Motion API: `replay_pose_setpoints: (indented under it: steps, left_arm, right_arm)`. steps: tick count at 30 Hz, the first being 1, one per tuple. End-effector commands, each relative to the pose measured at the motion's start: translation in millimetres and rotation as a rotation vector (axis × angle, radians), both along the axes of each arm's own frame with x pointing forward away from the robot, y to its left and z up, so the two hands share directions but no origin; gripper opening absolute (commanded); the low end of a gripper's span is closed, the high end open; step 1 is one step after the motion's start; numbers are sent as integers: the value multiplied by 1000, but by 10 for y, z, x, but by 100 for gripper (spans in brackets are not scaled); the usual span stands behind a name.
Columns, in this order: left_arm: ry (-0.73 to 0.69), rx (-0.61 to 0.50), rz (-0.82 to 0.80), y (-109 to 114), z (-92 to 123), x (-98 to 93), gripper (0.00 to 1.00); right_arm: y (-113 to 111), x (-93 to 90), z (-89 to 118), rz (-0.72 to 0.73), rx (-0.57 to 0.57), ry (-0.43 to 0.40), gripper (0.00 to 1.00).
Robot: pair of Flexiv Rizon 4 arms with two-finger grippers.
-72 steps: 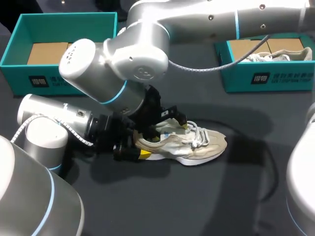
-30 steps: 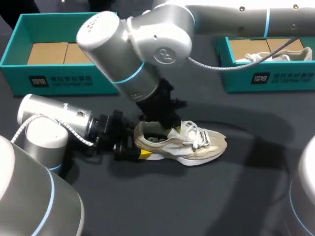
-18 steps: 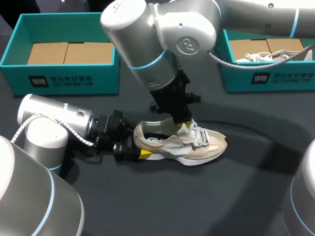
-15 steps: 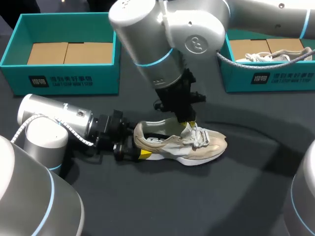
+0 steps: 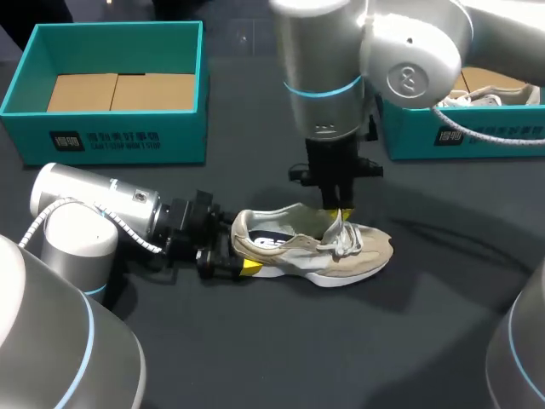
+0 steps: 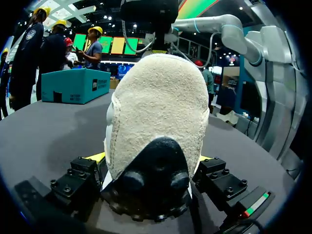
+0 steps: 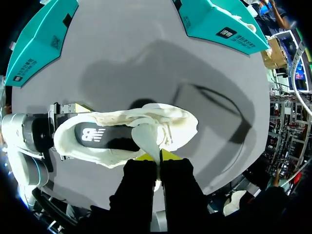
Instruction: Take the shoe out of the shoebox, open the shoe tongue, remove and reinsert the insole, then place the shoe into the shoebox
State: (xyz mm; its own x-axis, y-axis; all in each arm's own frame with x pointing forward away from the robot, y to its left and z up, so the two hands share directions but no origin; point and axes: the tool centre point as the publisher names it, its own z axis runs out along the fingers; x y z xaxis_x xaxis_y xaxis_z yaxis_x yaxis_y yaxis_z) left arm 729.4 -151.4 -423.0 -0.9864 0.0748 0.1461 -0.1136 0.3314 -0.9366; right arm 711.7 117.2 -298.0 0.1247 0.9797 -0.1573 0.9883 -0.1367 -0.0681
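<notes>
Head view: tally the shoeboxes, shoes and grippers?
Shoeboxes: 2 (left shoebox, right shoebox)
Shoes: 2 (table shoe, boxed shoe in the right shoebox)
Grippers: 2 (left gripper, right gripper)
Total: 6

**Left wrist view:** the shoe's [image 6: 156,112] heel is filling the frame and hiding everything forward of it. It is also covering the left gripper's [image 6: 152,162] yellow tips, so only slivers are showing at either side.

**Head view:** that gripper's far finger is disappearing behind the heel. The right arm [image 5: 324,85] is masking part of the right box [image 5: 477,136], which the frame edge is also cutting off. A second shoe [image 5: 498,95] in that box is showing only in part.

**Right wrist view:** the tongue [image 7: 146,139] and laces [image 7: 168,126] are covering the front of the insole [image 7: 97,134]. The black rim is cropping the left box [image 7: 41,41] and the right box.
</notes>
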Motion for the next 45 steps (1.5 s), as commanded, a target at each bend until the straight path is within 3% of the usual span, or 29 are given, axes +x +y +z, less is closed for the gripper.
replay_pose_setpoints:
  steps: [1, 8, 24, 29, 31, 38, 45]
  left_arm:
    - [0, 1, 1, -37, -46, -14, 0]
    - [0, 1, 1, -37, -46, -14, 0]
    - [0, 1, 1, -37, -46, -14, 0]
    - [0, 1, 1, -37, -46, -14, 0]
    - [0, 1, 1, -37, -46, -14, 0]
    - [0, 1, 1, -37, -46, -14, 0]
    - [0, 1, 1, -37, -46, -14, 0]
  right_arm:
    - [-114, -31, -35, -11, 89, -8, 0]
    - [-294, -64, -110, -23, 116, 4, 0]
    - [-475, -60, -425, -42, 95, 14, 1]
    - [-532, -63, -489, -74, 82, 30, 38]
    - [-558, -75, -481, -89, 71, 27, 45]
    - [-673, -104, -348, -137, -9, 9, 53]
    - [-777, -126, 20, -151, -107, -42, 56]
